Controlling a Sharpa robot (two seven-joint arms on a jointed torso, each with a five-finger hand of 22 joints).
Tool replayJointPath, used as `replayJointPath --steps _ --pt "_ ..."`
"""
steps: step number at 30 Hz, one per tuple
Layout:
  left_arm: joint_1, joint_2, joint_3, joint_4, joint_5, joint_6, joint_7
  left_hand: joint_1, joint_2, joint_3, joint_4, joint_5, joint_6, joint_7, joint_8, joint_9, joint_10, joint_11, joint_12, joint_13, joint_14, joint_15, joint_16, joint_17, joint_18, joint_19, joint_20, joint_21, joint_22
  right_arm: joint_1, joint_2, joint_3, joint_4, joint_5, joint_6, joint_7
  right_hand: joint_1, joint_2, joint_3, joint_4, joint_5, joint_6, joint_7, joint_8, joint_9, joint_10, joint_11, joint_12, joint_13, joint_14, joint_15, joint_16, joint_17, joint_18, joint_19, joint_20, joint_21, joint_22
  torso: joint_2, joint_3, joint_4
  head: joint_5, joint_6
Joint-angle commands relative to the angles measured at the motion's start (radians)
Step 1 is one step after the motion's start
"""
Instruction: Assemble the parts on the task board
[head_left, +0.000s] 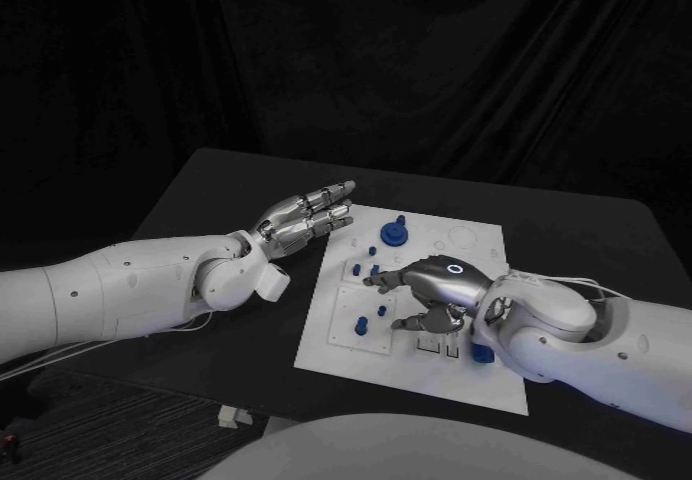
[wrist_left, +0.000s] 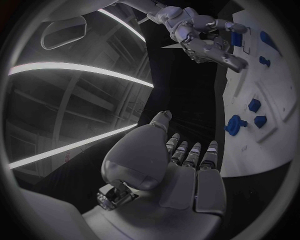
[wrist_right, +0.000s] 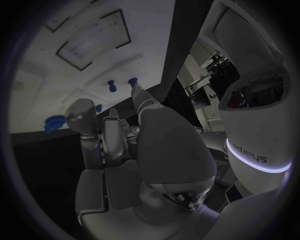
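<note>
The white task board (head_left: 464, 250) lies in the middle of the black table. A round blue part (head_left: 394, 233) stands near its far left, and small blue parts (head_left: 361, 325) sit in its near left plate. My right hand (head_left: 433, 288) hovers high over the board's middle, fingers half curled above the small blue parts (wrist_left: 236, 38). It grips nothing. My left hand (head_left: 306, 218) floats above the board's far left edge, fingers stretched out together, holding nothing. The left wrist view shows the left hand (wrist_left: 181, 165) beside the board (wrist_left: 275, 105).
Another blue part (head_left: 480, 352) sits by the board's near right, close under my right forearm. Black table (head_left: 231, 190) runs left of the board, under the left arm. Dark curtains hang behind the table.
</note>
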Motion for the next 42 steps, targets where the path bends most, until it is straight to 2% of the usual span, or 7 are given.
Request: replayJointPath --steps 1,9,16,20,24,27,42 --pt "-0.001 -0.002 0.001 0.002 0.001 0.002 0.013 -0.013 -0.001 0.004 -0.001 0.001 -0.003 0.000 0.000 -0.001 -0.002 0.003 0.003 0.000 0.000 0.008 -0.004 -0.001 0.009 -0.003 0.004 0.001 0.001 0.032 -0.059 0.001 0.053 -0.006 -0.136 -0.021 0.010 0.027 0.003 -0.006 0.032 0.153 0.026 0.036 0.017 0.068 -0.013 0.054 0.011 0.009 -0.010 0.008 0.008 0.008 -0.003 -0.005 0.018 0.119 0.000 0.0020 0.0002 -0.018 0.000" --pt "-0.003 -0.007 0.001 0.005 0.001 -0.023 0.036 -0.034 -0.007 -0.003 0.011 -0.004 0.002 0.002 0.002 0.000 -0.001 0.000 0.006 0.000 0.000 -0.010 -0.004 -0.001 0.009 -0.003 0.001 0.001 0.000 0.096 -0.223 0.000 0.119 0.065 -0.108 -0.084 0.060 0.042 0.062 -0.021 0.076 0.386 0.045 0.091 0.039 0.273 -0.043 0.167 0.038 0.005 -0.006 0.003 -0.003 0.005 -0.004 -0.003 0.038 0.122 -0.006 0.0010 0.0002 -0.058 0.000" --pt "-0.012 -0.006 0.001 0.007 0.001 -0.042 0.062 -0.061 -0.017 -0.035 0.067 -0.012 0.002 -0.026 0.003 -0.001 0.001 0.006 0.009 0.001 0.000 -0.041 -0.004 -0.001 0.010 -0.006 -0.012 -0.001 -0.005 0.093 -0.291 -0.004 0.093 0.188 0.033 -0.180 -0.043 0.036 0.010 0.036 0.016 0.499 -0.005 0.113 0.064 0.397 -0.101 0.409 0.203 -0.012 -0.048 -0.040 -0.054 0.018 -0.029 -0.034 -0.034 0.104 -0.012 0.0001 -0.0085 -0.078 0.000" --pt "-0.022 -0.008 0.001 0.009 0.001 -0.057 0.074 -0.057 -0.020 -0.054 0.106 -0.027 -0.028 -0.078 -0.005 -0.005 -0.003 -0.009 0.002 -0.001 0.000 -0.055 -0.004 -0.001 0.009 -0.008 -0.022 -0.002 -0.011 0.074 -0.313 -0.005 0.077 0.240 0.075 -0.250 -0.116 0.070 -0.045 0.041 0.008 0.541 -0.035 0.143 0.137 0.586 -0.134 1.250 1.148 0.064 -0.075 0.128 0.158 -0.022 0.060 -0.065 0.226 0.158 -0.019 0.0004 -0.0120 -0.093 0.000" --pt "-0.029 -0.011 0.001 0.010 0.001 -0.073 0.085 -0.075 -0.029 -0.105 0.224 -0.140 -0.098 -0.155 -0.015 -0.013 -0.016 -0.080 -0.030 -0.009 0.000 -0.087 -0.004 -0.001 0.008 -0.012 -0.047 -0.005 -0.019 0.060 -0.319 -0.005 0.060 0.261 0.135 -0.335 -0.265 0.099 -0.099 0.112 0.024 0.540 -0.042 0.169 0.197 0.706 -0.136 1.426 1.414 0.085 -0.080 0.208 0.271 -0.043 0.094 -0.069 0.364 0.187 -0.027 -0.0012 -0.0188 -0.111 0.000" --pt "-0.033 -0.008 0.001 0.008 0.001 -0.075 0.088 -0.132 -0.019 -0.141 0.226 -0.253 -0.100 -0.161 -0.015 -0.013 -0.016 -0.085 -0.032 -0.010 0.000 -0.087 -0.004 -0.001 0.008 -0.012 -0.054 -0.006 -0.021 0.051 -0.319 -0.005 0.052 0.268 0.186 -0.401 -0.375 0.127 -0.132 0.117 0.012 0.544 -0.053 0.206 0.266 0.727 -0.144 1.453 1.460 0.094 -0.086 0.247 0.331 -0.056 0.109 -0.076 0.448 0.204 -0.029 0.0001 -0.0192 -0.126 0.000" --pt "-0.044 -0.003 0.001 0.003 0.001 -0.055 0.078 -0.074 -0.005 -0.125 0.210 -0.158 -0.090 -0.125 -0.013 -0.011 -0.015 -0.056 -0.030 -0.009 0.000 -0.060 -0.004 -0.001 0.009 -0.011 -0.040 -0.005 -0.020 0.034 -0.288 -0.005 0.050 0.274 0.230 -0.505 -0.489 0.137 -0.163 0.113 0.028 0.445 -0.094 0.452 0.801 0.750 -0.178 1.478 1.504 0.102 -0.114 0.276 0.382 -0.073 0.119 -0.100 0.566 0.226 -0.035 0.0054 -0.0293 -0.145 0.000"
